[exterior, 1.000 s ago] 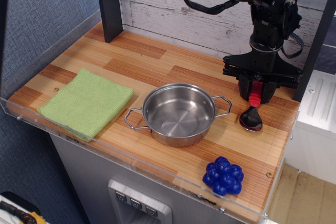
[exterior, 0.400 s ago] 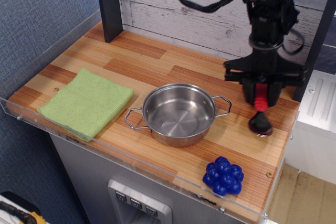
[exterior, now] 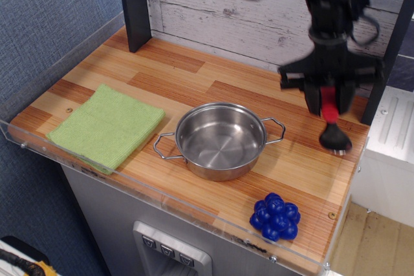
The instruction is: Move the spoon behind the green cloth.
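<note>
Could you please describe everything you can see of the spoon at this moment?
The spoon hangs bowl-down from the end effector, which grips its red plastic handle between its fingers. Only a short stretch of red shows below the fingers. The rounded bowl looks dark and shiny, like metal, with a bright glint at its lower edge. It sits at the right rear of the wooden counter, right of the steel pot; whether it touches the wood is unclear.

Items counted: one spoon (exterior: 333, 130), one green cloth (exterior: 107, 127), one steel pot (exterior: 219, 140), one blue berry-cluster toy (exterior: 275, 216), one gripper (exterior: 330, 98).
</note>
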Robot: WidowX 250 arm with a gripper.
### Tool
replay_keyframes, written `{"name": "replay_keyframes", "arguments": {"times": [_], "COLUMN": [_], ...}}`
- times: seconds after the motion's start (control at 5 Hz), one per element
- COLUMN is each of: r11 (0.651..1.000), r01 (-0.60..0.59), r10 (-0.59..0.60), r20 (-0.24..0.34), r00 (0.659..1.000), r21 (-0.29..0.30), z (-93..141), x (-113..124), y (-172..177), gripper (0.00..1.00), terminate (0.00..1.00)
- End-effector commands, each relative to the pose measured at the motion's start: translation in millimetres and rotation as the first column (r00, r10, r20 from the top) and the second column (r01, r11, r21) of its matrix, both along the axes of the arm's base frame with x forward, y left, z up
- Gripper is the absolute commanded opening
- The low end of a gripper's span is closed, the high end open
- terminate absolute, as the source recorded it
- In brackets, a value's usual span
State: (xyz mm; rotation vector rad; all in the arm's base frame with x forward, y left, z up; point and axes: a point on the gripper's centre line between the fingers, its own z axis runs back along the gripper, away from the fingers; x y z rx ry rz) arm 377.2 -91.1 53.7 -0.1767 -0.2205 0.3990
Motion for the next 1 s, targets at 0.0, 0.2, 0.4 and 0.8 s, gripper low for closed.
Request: {"name": "replay_keyframes", "arguments": {"times": [0.0, 0.2, 0.4, 0.8], "r11": [0.961, 0.914, 0.894, 0.813], "r01": [-0.27, -0.404, -0.447, -0.579], "r10": [0.266, 0.403, 0.446, 0.577], "r20": [0.061, 0.027, 0.035, 0.049], "r00": [0.962, 0.915, 0.894, 0.815], "r21": [0.066, 0.034, 0.02, 0.055], "z": [50, 48, 37, 22], "x": [-23, -34, -30, -20], "y": [66, 103, 135, 178], "gripper": [0.0, 0.0, 0.0, 0.0], "terminate": [0.0, 0.0, 0.0, 0.0]}}
